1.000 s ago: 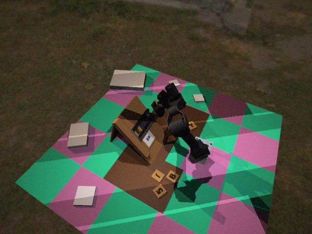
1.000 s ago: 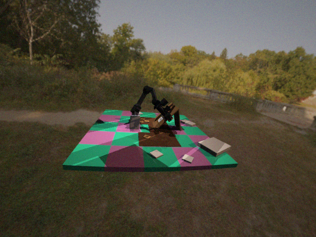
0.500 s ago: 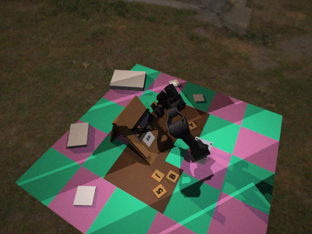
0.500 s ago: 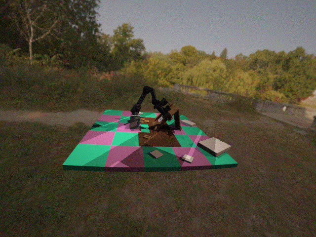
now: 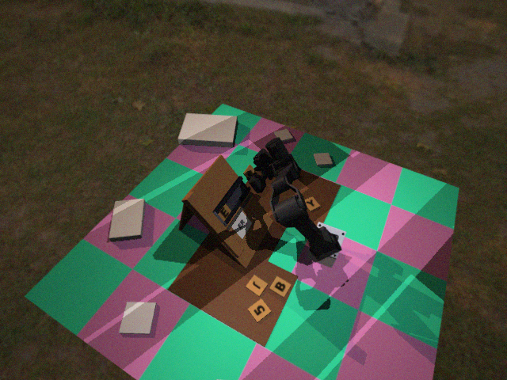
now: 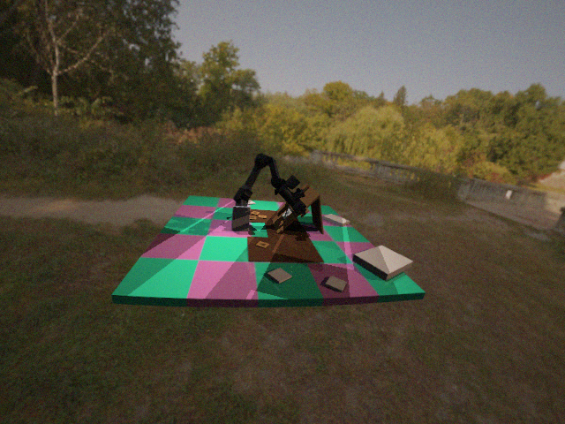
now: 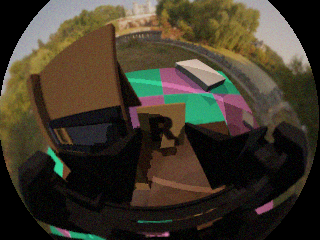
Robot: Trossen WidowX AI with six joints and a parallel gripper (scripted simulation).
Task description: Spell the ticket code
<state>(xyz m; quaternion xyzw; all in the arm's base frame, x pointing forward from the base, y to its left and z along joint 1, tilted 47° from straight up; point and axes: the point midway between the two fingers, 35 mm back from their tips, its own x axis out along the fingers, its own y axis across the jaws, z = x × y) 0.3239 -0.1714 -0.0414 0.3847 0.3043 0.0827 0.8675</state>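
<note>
My gripper (image 5: 251,172) (image 7: 163,128) is shut on the R tile (image 5: 248,169) (image 7: 175,114), held upright in the wrist view. It is just beyond the upper, open end of the rail (image 5: 236,198) (image 7: 95,136) on the tilted board (image 5: 211,184) (image 7: 82,82). The E tile (image 5: 223,210) (image 7: 63,136) sits at the rail's far end, with a dark gap beside it. The white ticket (image 5: 242,222) below the rail shows "ER". Loose tiles are Y (image 5: 311,203) (image 6: 262,244), B (image 5: 280,286), a J-like tile (image 5: 257,285) and an S-or-5 tile (image 5: 259,310).
A large pale block (image 5: 207,127) (image 6: 382,261) (image 7: 200,74) lies behind the board. Pale slabs lie left of it (image 5: 127,216), near the front left (image 5: 138,317) and beyond the arm (image 5: 323,159) (image 6: 279,275). The checkered counter's edges drop to grass.
</note>
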